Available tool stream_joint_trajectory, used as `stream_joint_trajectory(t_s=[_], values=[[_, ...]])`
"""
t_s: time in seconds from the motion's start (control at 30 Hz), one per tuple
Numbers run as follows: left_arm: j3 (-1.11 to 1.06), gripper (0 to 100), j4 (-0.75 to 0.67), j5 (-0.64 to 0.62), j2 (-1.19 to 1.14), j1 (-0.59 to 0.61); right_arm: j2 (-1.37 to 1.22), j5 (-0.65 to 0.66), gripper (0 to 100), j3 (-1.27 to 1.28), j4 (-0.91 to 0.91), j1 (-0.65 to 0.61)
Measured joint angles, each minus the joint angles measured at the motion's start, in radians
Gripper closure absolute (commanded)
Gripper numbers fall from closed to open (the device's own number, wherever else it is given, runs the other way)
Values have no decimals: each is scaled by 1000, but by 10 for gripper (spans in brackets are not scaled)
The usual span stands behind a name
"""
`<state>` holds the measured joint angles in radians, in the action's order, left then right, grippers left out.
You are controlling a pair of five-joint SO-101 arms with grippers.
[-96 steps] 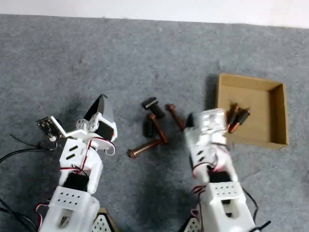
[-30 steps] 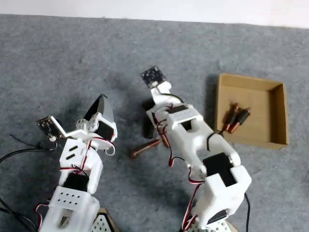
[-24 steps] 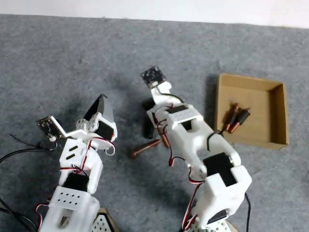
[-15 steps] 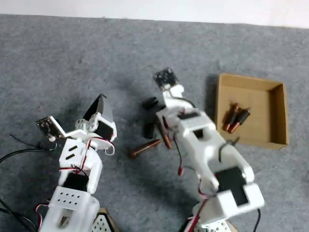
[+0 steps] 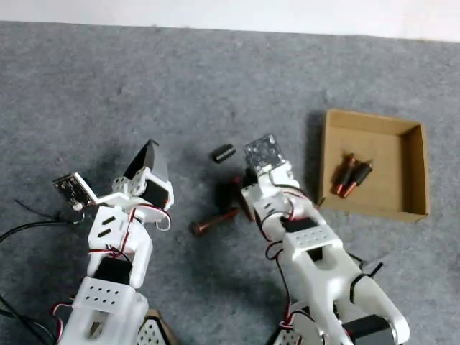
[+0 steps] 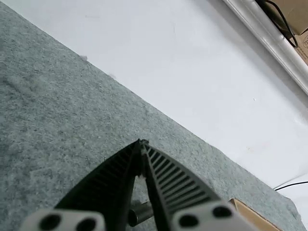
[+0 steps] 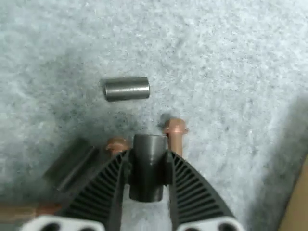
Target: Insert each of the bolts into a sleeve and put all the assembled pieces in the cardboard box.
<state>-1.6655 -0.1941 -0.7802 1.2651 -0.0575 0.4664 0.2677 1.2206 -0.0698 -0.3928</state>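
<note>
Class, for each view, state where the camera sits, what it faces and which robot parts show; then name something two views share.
High view: fixed overhead, looking down on grey felt mat, brown cardboard box and both white arms.
Left wrist view: on the left arm, facing across the mat to a white wall; left gripper shut.
Right wrist view: on the right arm, facing down; right gripper clamps a dark metal sleeve.
Shared, high and right wrist: loose dark cylindrical sleeve.

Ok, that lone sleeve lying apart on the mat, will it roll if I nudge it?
Probably rolls sideways: the sleeve is a smooth cylinder on its side. The fuzzy mat should slow it. Looks rigid metal, likely slippery.
</note>
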Motion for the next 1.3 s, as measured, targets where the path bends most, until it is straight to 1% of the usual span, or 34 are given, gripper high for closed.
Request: stream_joint_trajectory(t_s=[0.23, 0.43, 0.67, 0.83, 1.0, 1.1, 1.17, 1.23, 1.3], values=[[0, 993, 0, 0, 0, 0, 2, 0, 994, -97, -333, 0], [0, 993, 0, 0, 0, 0, 2, 0, 994, -98, -459, 0], [0, 993, 0, 0, 0, 0, -5, 0, 994, -98, -502, 0], [0, 993, 0, 0, 0, 0, -144, 48, 994, -143, -512, 6], [0, 993, 0, 0, 0, 0, -265, 54, 994, -256, -580, 6], [0, 993, 0, 0, 0, 0, -262, 54, 994, -265, -583, 6], [0, 993, 0, 0, 0, 0, -216, 54, 994, -264, -583, 5], [0, 993, 0, 0, 0, 0, -167, 54, 994, -229, -571, 3], [0, 993, 0, 0, 0, 0, -98, 54, 994, -157, -517, 3]])
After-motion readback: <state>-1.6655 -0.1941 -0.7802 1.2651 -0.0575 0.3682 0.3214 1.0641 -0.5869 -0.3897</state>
